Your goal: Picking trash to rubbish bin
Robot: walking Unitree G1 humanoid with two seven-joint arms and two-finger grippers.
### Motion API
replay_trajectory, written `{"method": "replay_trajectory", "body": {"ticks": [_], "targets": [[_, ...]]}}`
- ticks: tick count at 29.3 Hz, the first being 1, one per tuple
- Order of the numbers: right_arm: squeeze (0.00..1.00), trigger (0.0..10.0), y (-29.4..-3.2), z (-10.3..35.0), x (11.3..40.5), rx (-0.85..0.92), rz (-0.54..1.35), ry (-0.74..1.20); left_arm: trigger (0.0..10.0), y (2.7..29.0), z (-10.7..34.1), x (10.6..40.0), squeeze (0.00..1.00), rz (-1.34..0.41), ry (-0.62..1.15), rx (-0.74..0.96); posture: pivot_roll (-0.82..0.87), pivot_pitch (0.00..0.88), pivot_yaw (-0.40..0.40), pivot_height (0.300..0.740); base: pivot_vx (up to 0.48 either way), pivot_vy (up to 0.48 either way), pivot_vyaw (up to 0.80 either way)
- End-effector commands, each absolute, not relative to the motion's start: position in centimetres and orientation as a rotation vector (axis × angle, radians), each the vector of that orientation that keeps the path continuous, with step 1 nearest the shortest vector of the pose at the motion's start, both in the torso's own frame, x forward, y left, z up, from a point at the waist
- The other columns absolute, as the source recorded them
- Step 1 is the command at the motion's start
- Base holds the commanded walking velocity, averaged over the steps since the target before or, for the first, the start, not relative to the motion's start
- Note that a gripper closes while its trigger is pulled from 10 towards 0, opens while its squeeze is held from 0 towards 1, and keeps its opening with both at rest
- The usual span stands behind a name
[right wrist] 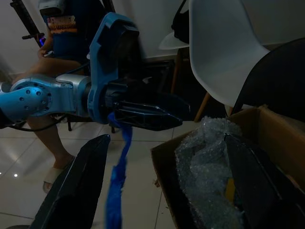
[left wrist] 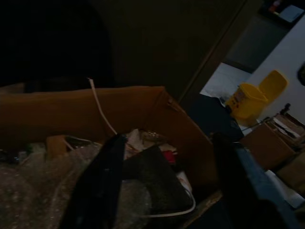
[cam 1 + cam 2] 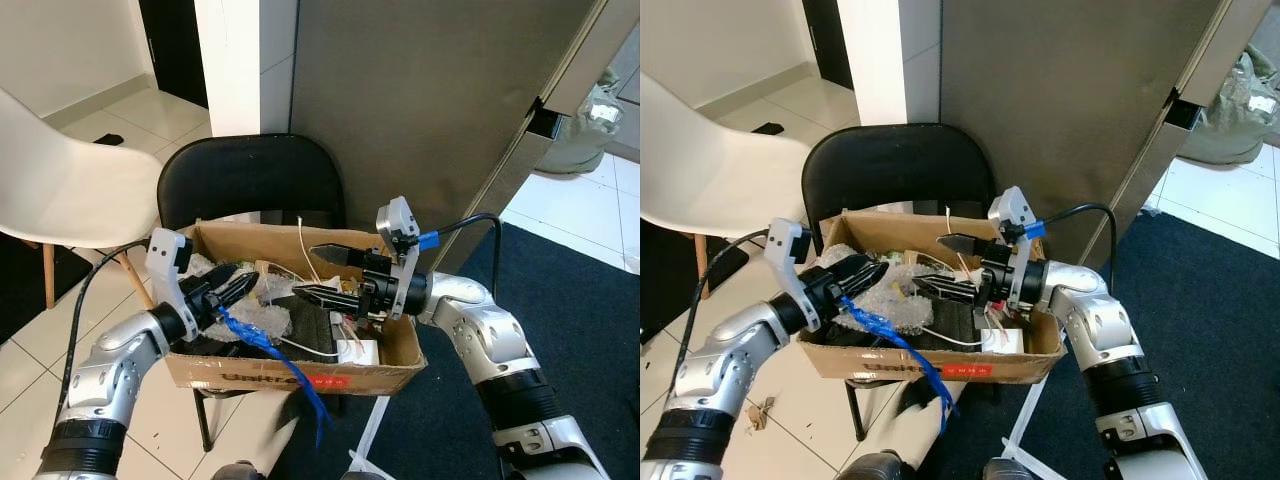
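Note:
A cardboard box (image 3: 300, 376) of trash stands on a black chair (image 3: 250, 180). Bubble wrap (image 3: 258, 320), white wires and dark scraps lie inside it. At the box's left side my left gripper (image 3: 234, 290) is open, with a long blue strip (image 3: 272, 352) caught at the base of its fingers. The strip hangs over the box's front wall toward the floor. In the right wrist view the same blue strip (image 1: 117, 183) dangles from the left gripper's fingers (image 1: 147, 116). My right gripper (image 3: 326, 275) hovers open over the middle of the box, one finger above the other, with nothing between them.
A white chair (image 3: 60, 190) stands to the left and a dark wall panel (image 3: 430, 110) rises behind the box. Dark carpet (image 3: 590, 330) covers the floor on the right. A person's legs (image 1: 45, 138) are beyond the left arm. A yellow bucket (image 2: 245, 101) stands farther off.

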State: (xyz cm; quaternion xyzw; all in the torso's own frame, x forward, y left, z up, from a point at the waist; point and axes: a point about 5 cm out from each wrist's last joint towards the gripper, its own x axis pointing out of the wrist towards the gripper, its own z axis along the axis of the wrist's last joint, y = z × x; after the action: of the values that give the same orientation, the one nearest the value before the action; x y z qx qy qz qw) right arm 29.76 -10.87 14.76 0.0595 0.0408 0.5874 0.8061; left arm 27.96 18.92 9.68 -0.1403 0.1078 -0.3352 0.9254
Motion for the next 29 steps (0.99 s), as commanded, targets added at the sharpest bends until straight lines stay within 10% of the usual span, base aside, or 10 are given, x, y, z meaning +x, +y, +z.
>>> {"method": "replay_trajectory", "body": {"ticks": [1, 15, 21, 23, 29], "targets": [[0.00, 10.0, -11.1, 14.8, 29.8, 0.113, 1.249, 0.080, 10.0, 19.5, 9.7, 28.2, 1.00, -0.666, 0.221, -0.274, 0.01, 0.000, -0.051, 0.740, 0.000, 0.000, 0.00], [0.00, 10.0, -11.2, 14.9, 29.8, 0.112, 1.248, 0.078, 10.0, 21.5, 10.6, 29.3, 1.00, -0.524, 0.165, -0.248, 0.01, 0.000, -0.051, 0.740, 0.000, 0.000, 0.00], [0.00, 10.0, -11.1, 15.0, 29.8, 0.114, 1.248, 0.077, 10.0, 26.9, 12.6, 31.5, 1.00, -0.127, 0.050, -0.213, 0.01, 0.000, -0.051, 0.740, 0.000, 0.000, 0.00], [0.00, 10.0, -11.1, 15.0, 29.8, 0.114, 1.248, 0.076, 10.0, 28.0, 12.8, 31.5, 0.00, -0.079, 0.059, -0.182, 0.01, 0.000, -0.050, 0.740, 0.000, 0.000, 0.00], [0.00, 10.0, -11.1, 15.0, 29.8, 0.114, 1.249, 0.077, 10.0, 27.4, 11.8, 31.3, 0.00, -0.110, 0.098, -0.162, 0.01, 0.000, -0.050, 0.740, 0.000, 0.000, 0.00]]}}
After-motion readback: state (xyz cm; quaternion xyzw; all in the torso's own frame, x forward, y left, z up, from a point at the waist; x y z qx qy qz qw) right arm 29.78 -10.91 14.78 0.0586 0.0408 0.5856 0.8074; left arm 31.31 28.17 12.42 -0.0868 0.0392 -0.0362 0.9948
